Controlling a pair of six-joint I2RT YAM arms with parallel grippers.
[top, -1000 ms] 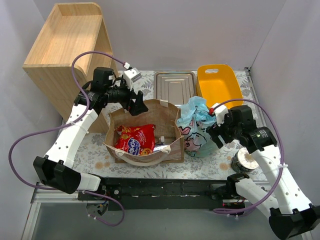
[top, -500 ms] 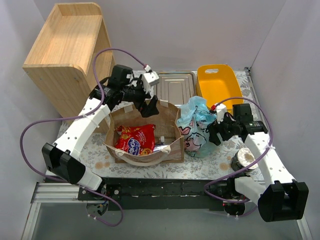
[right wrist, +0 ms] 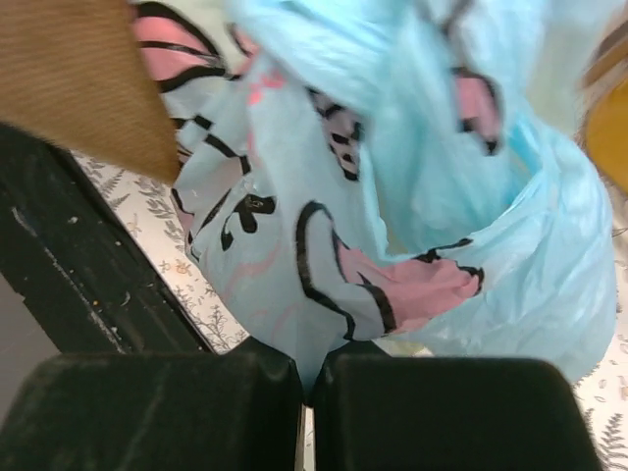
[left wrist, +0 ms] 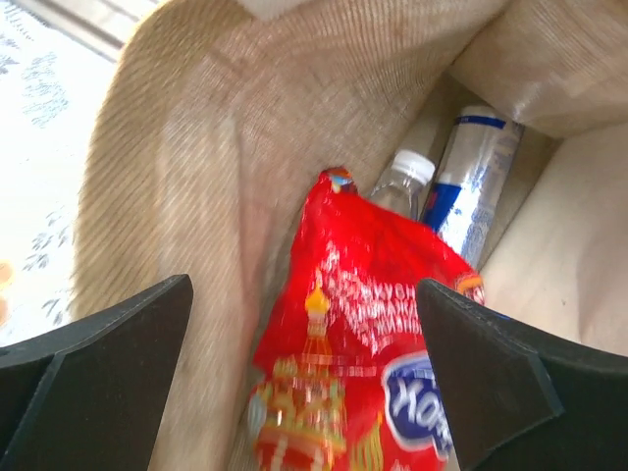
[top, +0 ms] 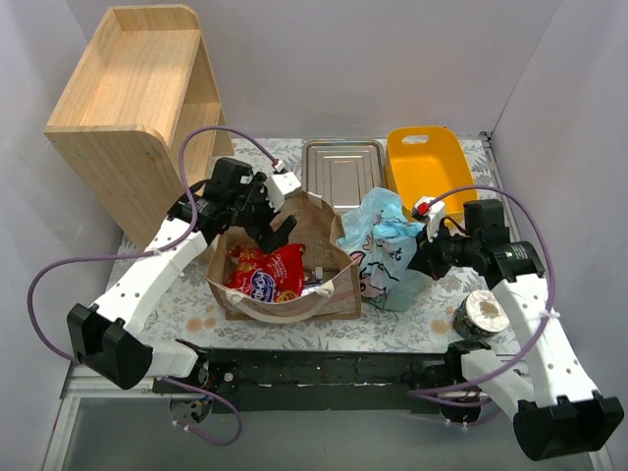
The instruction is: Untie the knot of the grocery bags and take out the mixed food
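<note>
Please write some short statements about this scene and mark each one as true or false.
1. The red crisp packet lies inside the brown paper bag. True.
2. The left gripper is shut on that packet. False: its jaws stand wide open above the packet.
3. The right gripper is shut on the film of the light-blue plastic bag. True.
4. The yellow plastic tub stands left of the steel tray. False: in the top view it stands to the right of the tray.
5. A clear bottle with a white cap lies in the paper bag. True.
</note>
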